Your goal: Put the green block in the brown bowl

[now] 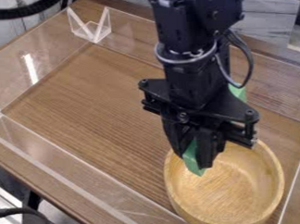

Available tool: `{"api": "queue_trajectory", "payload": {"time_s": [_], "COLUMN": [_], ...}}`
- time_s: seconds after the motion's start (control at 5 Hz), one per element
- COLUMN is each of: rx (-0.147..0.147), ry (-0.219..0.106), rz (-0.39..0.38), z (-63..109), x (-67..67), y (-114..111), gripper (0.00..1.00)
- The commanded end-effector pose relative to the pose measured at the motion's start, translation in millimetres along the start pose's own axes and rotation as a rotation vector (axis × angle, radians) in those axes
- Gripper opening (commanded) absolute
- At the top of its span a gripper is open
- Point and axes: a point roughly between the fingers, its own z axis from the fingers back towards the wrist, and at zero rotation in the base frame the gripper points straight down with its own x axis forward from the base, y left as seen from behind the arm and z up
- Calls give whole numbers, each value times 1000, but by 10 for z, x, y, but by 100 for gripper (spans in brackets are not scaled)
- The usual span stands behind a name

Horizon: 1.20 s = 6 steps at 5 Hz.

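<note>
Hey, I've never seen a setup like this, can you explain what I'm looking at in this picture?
There is one view, taken from a fixed-looking spot above a wooden table. The big black machine is a robot arm, reaching down from the top. Its lower end is the gripper, which pinches things between two fingers. It is closed on a green block, held over a round light-brown bowl. At the far left corner sits a small clear object; I can't tell exactly what it is. Something green also shows behind the arm, partly hidden.

Claw (199,166) over bowl (226,190), green block (191,157) (seemingly gripped)
</note>
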Motion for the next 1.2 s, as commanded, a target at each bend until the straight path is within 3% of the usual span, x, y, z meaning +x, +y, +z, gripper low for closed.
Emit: {"api": "queue_trajectory", "payload": {"time_s": [0.0,0.4,1.0], "rx": [-1,19,33], "ry": [-18,-1,17], "rz": [-2,1,9], "z": [5,-226,-772], "x": [53,88,123], "y": [-56,-142,-129], "gripper": [0,0,0]}}
